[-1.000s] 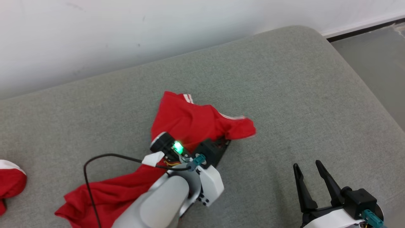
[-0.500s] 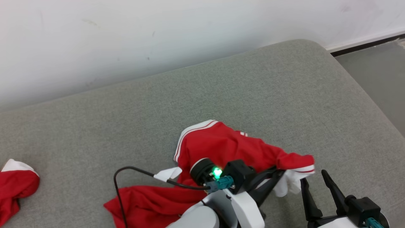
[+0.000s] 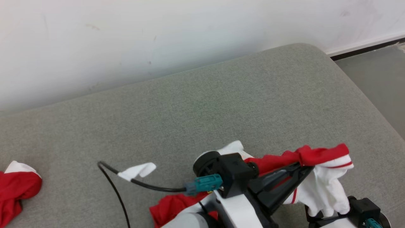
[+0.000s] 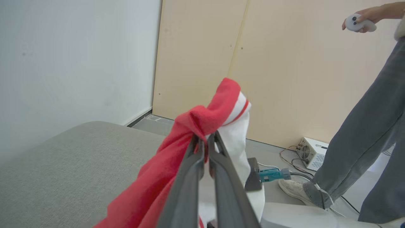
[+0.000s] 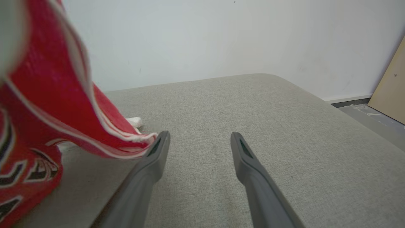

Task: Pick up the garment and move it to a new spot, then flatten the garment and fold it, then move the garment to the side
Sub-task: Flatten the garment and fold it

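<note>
Left gripper clamps tight on the red-and-white garment, cloth draped over its tips and trailing beneath, above the grey cushion; right gripper stands wide, holding nothing, garment just beside its left finger.

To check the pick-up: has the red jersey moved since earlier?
Yes. The red jersey, held by the left gripper, went right, farther from the other red cloth.

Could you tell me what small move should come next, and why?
Probably carry the garment toward the bare cushion ahead and lower it: the left gripper is shut on its edge, cloth hanging bunched, while the right gripper stands open, empty.
</note>
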Controlling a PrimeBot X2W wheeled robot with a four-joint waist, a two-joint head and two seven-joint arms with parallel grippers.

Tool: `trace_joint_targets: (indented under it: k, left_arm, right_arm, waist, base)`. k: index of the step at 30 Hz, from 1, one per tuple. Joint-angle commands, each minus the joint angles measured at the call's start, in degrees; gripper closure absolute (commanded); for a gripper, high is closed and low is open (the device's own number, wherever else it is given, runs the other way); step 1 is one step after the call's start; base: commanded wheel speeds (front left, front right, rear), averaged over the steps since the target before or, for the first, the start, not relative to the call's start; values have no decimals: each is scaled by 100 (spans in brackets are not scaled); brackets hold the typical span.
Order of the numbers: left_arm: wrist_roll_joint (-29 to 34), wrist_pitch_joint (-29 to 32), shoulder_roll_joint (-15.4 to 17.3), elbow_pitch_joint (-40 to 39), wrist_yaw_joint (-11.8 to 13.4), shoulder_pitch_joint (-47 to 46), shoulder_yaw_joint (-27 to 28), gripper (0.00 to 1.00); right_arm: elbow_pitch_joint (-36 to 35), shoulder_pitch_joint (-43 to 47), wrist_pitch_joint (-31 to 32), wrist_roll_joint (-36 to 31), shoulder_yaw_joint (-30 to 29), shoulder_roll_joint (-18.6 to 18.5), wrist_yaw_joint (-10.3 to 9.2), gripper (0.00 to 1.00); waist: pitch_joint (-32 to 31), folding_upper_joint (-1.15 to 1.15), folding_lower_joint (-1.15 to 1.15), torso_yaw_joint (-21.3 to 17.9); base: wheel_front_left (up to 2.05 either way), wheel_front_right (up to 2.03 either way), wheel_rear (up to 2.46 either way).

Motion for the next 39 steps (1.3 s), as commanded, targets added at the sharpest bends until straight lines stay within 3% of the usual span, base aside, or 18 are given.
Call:
trace_joint_targets:
  k: [1, 8, 14, 22, 27, 33, 39]
  left_arm:
    - [-55, 16, 52, -97, 16, 10, 42, 100]
    - [-430, 349, 174, -861, 172, 3, 317, 100]
    - [-300, 364, 385, -519, 318, -287, 740, 100]
    - [44, 23, 725, 1381, 519, -1086, 1516, 100]
    - [514, -398, 982, 2908, 529, -1760, 1664, 100]
    - [908, -1174, 996, 4422, 571, -2375, 1657, 100]
    - [1219, -2197, 932, 5386, 936, -2854, 1756, 100]
  right_arm:
    - [0, 58, 3, 11, -7, -12, 1, 0]
    - [-12, 31, 3, 50, 20, -13, 1, 0]
    - [-18, -69, 4, 112, 84, -12, 1, 0]
    - [-49, -174, 4, 254, 248, -13, 1, 0]
    - [-25, -266, 4, 358, 364, -14, 1, 0]
    - [-21, -339, 4, 486, 461, -14, 1, 0]
    - [16, -351, 4, 422, 443, -14, 1, 0]
  waist:
    - [4, 0, 0, 0]
    - [48, 0, 0, -8]
    - [156, 0, 0, -72]
    - [484, 0, 0, -283]
    - [723, 0, 0, -412]
    - [931, 0, 0, -507]
    - [983, 0, 0, -461]
  base:
    - [0, 0, 0]
    - [0, 0, 0]
    - [0, 0, 0]
    - [0, 0, 0]
    - [0, 0, 0]
    - [0, 0, 0]
    - [0, 0, 0]
